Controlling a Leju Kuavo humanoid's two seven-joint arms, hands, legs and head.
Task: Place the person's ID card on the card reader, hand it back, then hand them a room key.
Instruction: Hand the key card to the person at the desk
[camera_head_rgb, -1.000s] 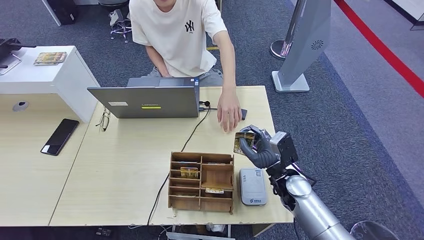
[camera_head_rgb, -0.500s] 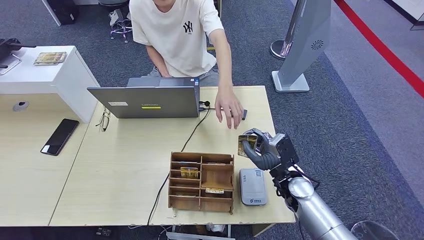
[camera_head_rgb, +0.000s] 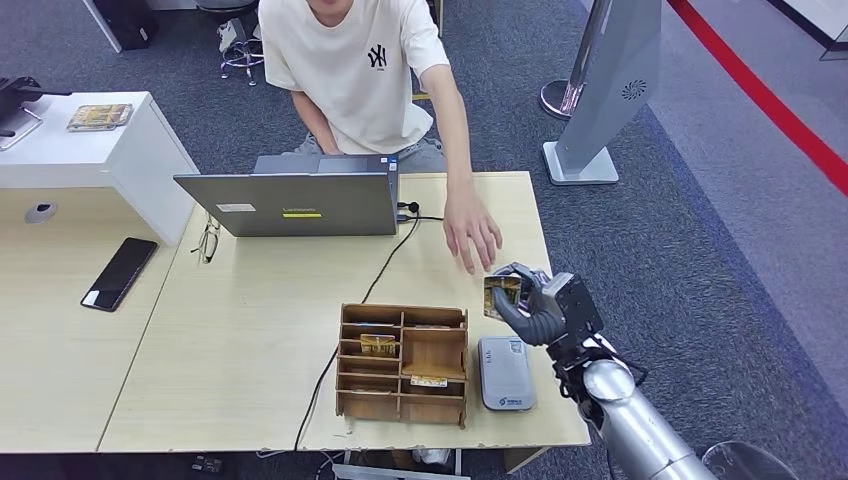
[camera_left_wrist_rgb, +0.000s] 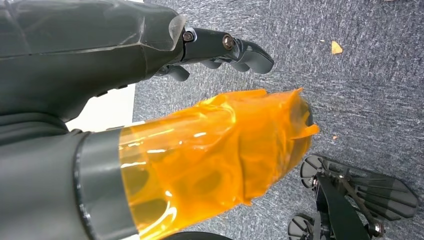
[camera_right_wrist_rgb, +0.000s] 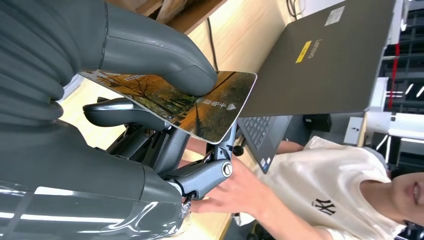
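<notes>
card (camera_right_wrist_rgb: 200, 107): glossy printed plastic
right hand (camera_head_rgb: 530, 305): matt grey plastic
surface (camera_head_rgb: 240, 330): pale smooth wood
organizer (camera_head_rgb: 403, 363): bare brown wood

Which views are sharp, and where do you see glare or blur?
Head view: even light, sharp; the card in the right hand is small but clear. Right wrist view: the card is sharp with readable print; the person's hand behind it is softer. Left wrist view: bright reflections on the orange film over the left hand; the carpet is sharp.
</notes>
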